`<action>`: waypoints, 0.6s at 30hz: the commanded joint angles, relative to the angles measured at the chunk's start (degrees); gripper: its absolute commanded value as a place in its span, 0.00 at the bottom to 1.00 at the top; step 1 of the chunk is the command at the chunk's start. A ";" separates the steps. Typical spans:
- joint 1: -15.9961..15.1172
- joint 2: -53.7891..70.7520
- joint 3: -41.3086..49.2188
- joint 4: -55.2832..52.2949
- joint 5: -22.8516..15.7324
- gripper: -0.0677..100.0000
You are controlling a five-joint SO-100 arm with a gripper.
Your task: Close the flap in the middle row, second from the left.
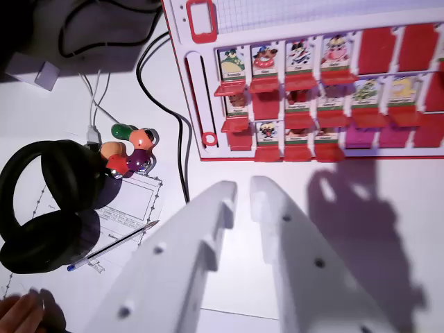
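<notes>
**Pincer hovering short of the flap board**

We are looking down past our white pincer point(243, 189), which is reaching from the near edge toward the far side of the white surface point(388, 236). Its two fingers are standing slightly apart with a narrow gap between them, released and gripping nothing. Their tips are hanging just near of the red game board point(195, 83), not touching it.

The board is lying at the far right, holding three rows of small picture cards in red frames. In the far row, four cartoon faces are showing upright on the left, and plain red panels are sitting to their right. The middle row is carrying more upright cards, and its second flap from the left point(265, 105) is looking plain red; we cannot tell for certain whether it is standing or folded down. The near row is showing one clear face card point(268, 130) beside further red pieces. A red slider slot point(206, 100) is running along the board's left edge.

To the left, black headphones point(52, 205) are resting on a printed sheet of paper point(132, 201), with a blue pen point(114, 245) lying across it. A cluster of coloured balls point(130, 149) is sitting just beside the headphones. A black cable point(166, 104) is curving between them and the board. A hand point(21, 313) is showing in the near left corner.
</notes>
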 commanded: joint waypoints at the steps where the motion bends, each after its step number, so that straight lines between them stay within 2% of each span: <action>1: 0.62 12.30 4.75 -2.55 -1.76 0.02; 7: 1.58 22.85 15.12 -4.48 -3.96 0.02; 18: 3.34 36.04 26.81 -4.57 -7.47 0.02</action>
